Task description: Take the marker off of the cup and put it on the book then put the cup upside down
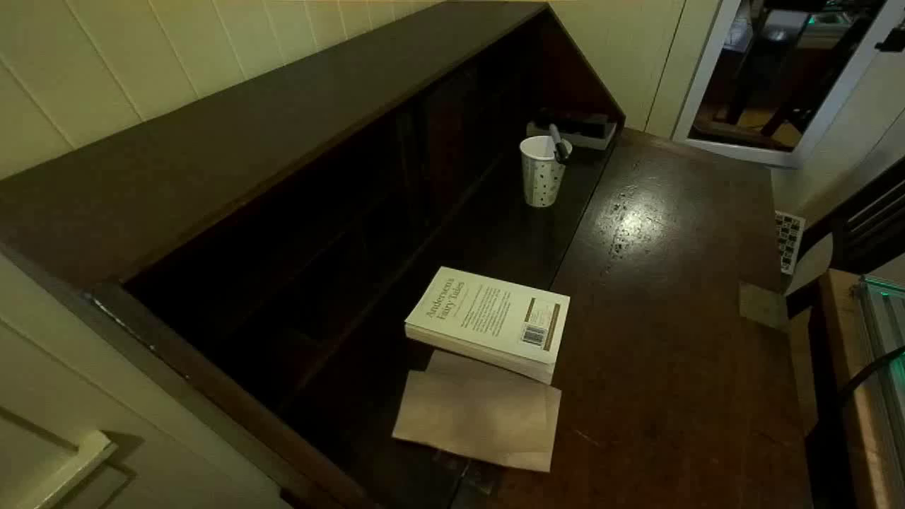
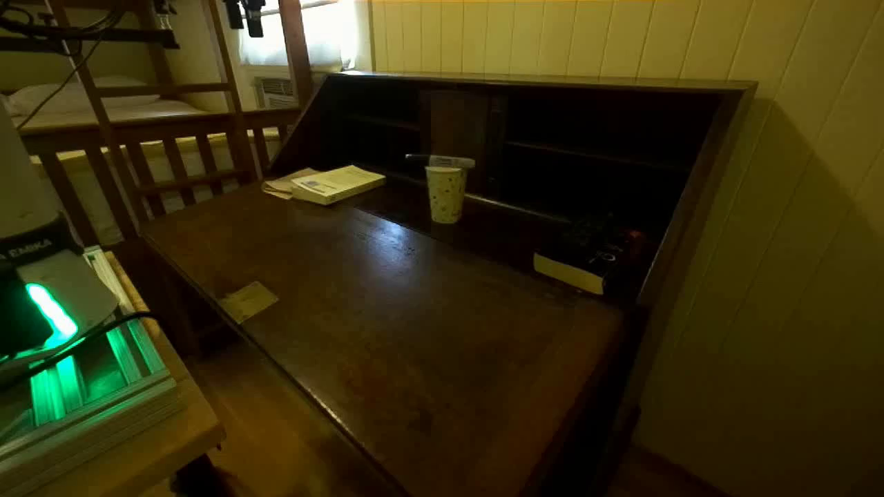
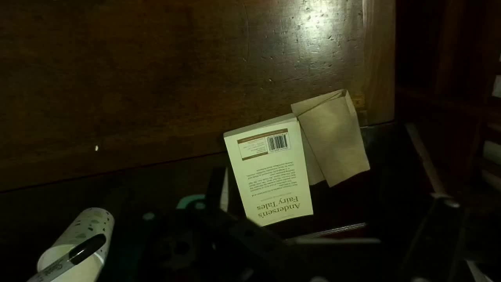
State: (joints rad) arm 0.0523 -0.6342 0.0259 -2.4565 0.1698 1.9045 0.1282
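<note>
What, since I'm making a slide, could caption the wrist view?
A black-capped marker rests atop a patterned cup, while Andersen's Fairy Tales lies face down.

Counter (image 2: 387, 331): broad free approach at front. Cup (image 2: 447, 200): upright, mouth partly barred by marker (image 3: 68, 258) across rim. Book (image 1: 491, 314): top unobstructed, well apart from cup. Shelving (image 2: 601, 154): blocks passage behind.

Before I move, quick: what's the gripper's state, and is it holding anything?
Gripper: open, holding nothing, as far as the dim wrist view shows; the marker lies across the mouth of the cup.
</note>
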